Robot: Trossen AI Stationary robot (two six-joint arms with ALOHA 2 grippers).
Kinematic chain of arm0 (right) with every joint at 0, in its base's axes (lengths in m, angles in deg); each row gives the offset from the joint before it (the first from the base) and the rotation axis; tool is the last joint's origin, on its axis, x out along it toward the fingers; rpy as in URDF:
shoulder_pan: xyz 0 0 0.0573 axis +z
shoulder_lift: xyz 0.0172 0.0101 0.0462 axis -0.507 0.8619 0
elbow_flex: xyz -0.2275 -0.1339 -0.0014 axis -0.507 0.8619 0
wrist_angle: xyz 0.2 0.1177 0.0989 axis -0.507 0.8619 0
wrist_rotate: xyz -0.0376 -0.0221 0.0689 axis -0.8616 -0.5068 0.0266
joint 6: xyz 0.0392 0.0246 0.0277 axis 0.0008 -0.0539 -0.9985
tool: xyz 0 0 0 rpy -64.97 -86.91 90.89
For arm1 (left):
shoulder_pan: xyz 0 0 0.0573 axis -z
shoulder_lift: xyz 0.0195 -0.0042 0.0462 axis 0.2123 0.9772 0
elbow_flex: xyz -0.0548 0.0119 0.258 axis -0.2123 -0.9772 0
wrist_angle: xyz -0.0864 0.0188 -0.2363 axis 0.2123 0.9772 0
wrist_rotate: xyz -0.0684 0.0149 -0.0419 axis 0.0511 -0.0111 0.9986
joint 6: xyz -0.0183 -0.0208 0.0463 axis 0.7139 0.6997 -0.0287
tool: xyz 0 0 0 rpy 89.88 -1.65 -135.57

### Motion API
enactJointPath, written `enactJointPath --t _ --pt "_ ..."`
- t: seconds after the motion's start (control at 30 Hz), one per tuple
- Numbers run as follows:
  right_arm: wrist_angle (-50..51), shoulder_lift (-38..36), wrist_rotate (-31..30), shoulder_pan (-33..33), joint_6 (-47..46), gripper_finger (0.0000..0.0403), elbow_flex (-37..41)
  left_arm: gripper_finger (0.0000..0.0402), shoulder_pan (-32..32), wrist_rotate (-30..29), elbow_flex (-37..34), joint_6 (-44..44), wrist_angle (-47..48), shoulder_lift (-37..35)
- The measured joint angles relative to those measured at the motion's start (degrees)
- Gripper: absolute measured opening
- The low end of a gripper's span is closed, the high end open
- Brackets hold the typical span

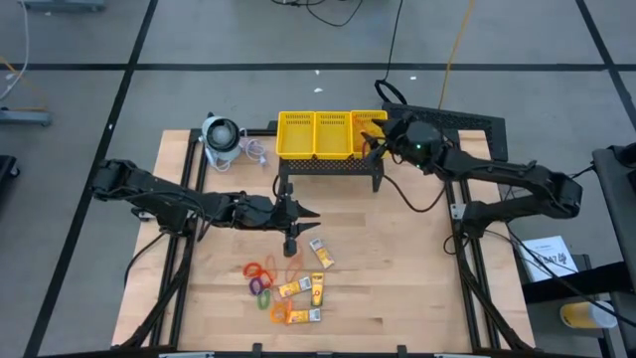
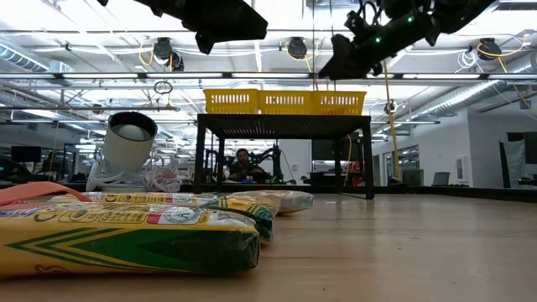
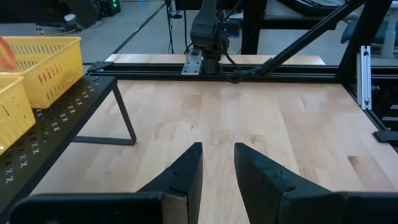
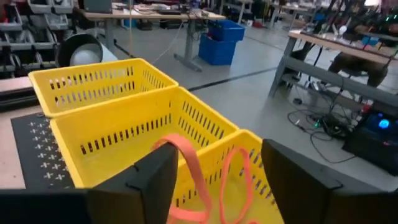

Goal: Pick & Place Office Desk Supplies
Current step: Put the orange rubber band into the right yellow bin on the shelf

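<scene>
A: Table (image 1: 397, 288), seen from above, L to R. What sits at the far left?

B: Left arm, reaching in from the L edge and held well above the wood. Left gripper (image 1: 306, 214) is near table centre, just in front of the black stand (image 1: 328, 169). Wrist view: fingers (image 3: 180, 177) parted, a strip of bare wood betw. them, nothing held.

A: And behind that arm?

B: Grey-white round device (image 1: 221, 134) at the back L corner; low view shows it tilted (image 2: 126, 143).

A: Where are the supplies?

B: Loose cluster toward the front, just ahead of the left gripper. Coloured rings (image 1: 260, 278) on the L side of the cluster, yellow packets (image 1: 303, 290) to their R, one more packet (image 1: 320, 254) nearest the gripper. Low view puts the packets (image 2: 126, 226) flat on the wood, close to the lens. An orange band (image 1: 293, 264) lies among them.

A: Centre-back?

B: Yellow basket (image 1: 328, 134), three compartments, on top of the stand.

A: Right side?

B: Right arm comes from the R edge; right gripper (image 1: 376, 137) hangs over the basket's R compartment. Wrist view: fingers (image 4: 149, 177) spread wide, released; orange rubber bands (image 4: 199, 180) lie in that compartment below them. Whether a band touches a finger: cannot tell.
</scene>
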Motion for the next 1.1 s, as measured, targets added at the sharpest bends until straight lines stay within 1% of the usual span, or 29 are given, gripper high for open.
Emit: enactJointPath --t 0.17,0.23,0.43,0.53,0.7,0.77,0.87,1.0,1.1 --pt "2.94 -1.6 -6.02 0.02 3.55 0.0233 -0.01 0.0099 0.0 0.0 0.02 0.0 -0.09 0.0" --pt "4.3 -1.84 -7.22 0.02 2.91 0.023 0.0 0.0099 0.0 0.0 0.0 0.0 -0.09 0.0" --pt "6.05 -2.11 -7.31 0.02 2.73 0.0219 0.0 0.0099 0.0 0.0 0.02 0.09 -0.04 0.0" --pt "7.36 -2.11 -8.61 0.15 3.09 0.0214 0.0 0.0099 0.0 0.0 0.02 0.15 -0.02 0.0" --pt "10.55 -2.91 -4.47 0.52 -1.47 0.021 -0.53 0.0099 0.0 0.0 0.02 0.24 0.0 0.0" --pt "13.18 -2.85 -4.18 0.29 -2.04 0.021 -2.85 0.0099 0.0 0.0 0.02 0.24 -0.02 0.0" --pt "20.3 -1.57 -4.24 -0.27 -2.11 0.021 -8.45 0.0099 -0.06 0.0 0.02 0.22 -0.26 0.0" --pt "32.76 1.94 -3.95 -1.62 -2.17 0.0208 -16.43 0.0099 -0.58 0.0 0.02 0.54 -0.25 0.0" --pt "38.47 4.23 -0.98 -3.09 -3.56 0.0208 -20.12 0.0099 -1.03 0.01 0.02 1.73 -0.26 0.0"
